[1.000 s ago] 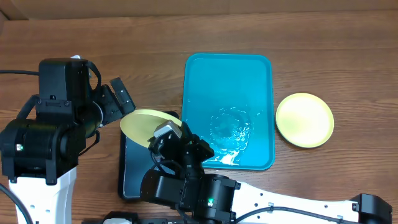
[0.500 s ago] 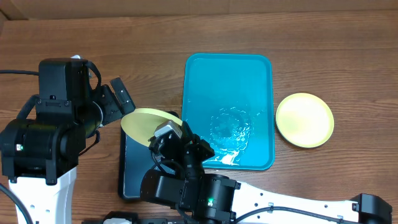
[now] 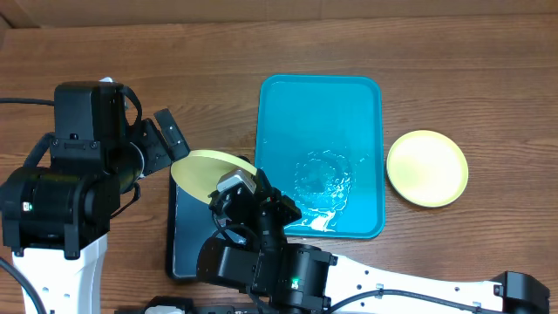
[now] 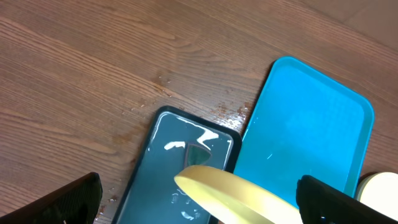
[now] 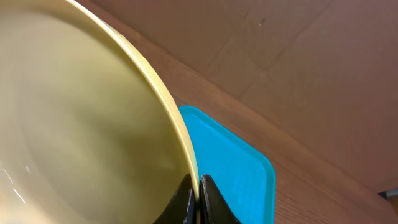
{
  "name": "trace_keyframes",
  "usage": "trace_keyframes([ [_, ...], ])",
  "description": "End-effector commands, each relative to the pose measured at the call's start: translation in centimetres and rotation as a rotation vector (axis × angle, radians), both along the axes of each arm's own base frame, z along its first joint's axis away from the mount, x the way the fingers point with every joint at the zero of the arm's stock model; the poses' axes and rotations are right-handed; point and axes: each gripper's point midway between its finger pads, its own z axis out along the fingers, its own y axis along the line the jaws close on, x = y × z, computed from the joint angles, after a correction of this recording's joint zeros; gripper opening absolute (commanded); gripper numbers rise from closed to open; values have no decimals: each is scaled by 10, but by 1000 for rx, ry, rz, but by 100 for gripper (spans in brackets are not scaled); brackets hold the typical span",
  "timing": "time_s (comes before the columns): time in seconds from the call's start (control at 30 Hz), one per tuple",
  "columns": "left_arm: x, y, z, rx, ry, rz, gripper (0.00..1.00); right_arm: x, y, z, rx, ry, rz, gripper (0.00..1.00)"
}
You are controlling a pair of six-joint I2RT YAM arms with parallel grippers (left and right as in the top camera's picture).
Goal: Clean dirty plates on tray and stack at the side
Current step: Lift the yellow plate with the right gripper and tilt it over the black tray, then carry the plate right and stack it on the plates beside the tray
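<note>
**a**, left arm (image 3: 74,183): black, upright at the left of the overhead view, its wrist turned toward the centre. **b**, left gripper (image 4: 199,208): jaws spread as wide as they go. Its two dark fingers (image 4: 68,199) show only at the lower corners of the left wrist view. **c**, right arm (image 3: 392,283): a white link lying along the near edge from the lower right, ending in a black wrist (image 3: 261,257). **d**, right gripper (image 5: 198,198): pointed away and leftward, jaws pressed together on the rim of a plate (image 5: 93,124).

Wooden table (image 3: 453,52) under dark basin (image 3: 187,249), turquoise tray (image 3: 323,113), yellow-green plate (image 3: 427,167).
</note>
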Motion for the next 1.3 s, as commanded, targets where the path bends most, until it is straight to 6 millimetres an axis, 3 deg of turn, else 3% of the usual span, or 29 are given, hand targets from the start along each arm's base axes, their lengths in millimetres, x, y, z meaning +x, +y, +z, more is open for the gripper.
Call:
trace_keyframes([
  [0.0,1,3,3,18,-6,-5,100,0,-1,11,17,-31,-16,4],
  [0.23,1,3,3,18,-6,-5,100,0,-1,11,18,-30,-16,4],
  [0.33,1,3,3,18,-6,-5,100,14,-13,5,112,4,-91,4],
  [0.47,1,3,3,18,-6,-5,100,49,-38,-28,283,209,-216,4],
  [0.6,1,3,3,18,-6,-5,100,94,-81,-65,482,490,-361,4],
  [0.77,1,3,3,18,-6,-5,100,128,-130,-83,798,866,-352,4],
  [0.83,1,3,3,18,-6,-5,100,137,-159,-79,943,963,-343,4],
  [0.9,1,3,3,18,-6,-5,100,145,-200,-76,1066,995,-398,4],
  [1.0,1,3,3,18,-6,-5,100,147,-280,-83,1160,954,-594,4],
  [1.1,1,3,3,18,-6,-5,100,127,-359,-99,1156,900,-860,4],
  [1.17,1,3,3,18,-6,-5,100,107,-396,-110,1113,885,-1000,4],
  [1.27,1,3,3,18,-6,-5,99,80,-424,-128,1067,902,-1131,4],
])
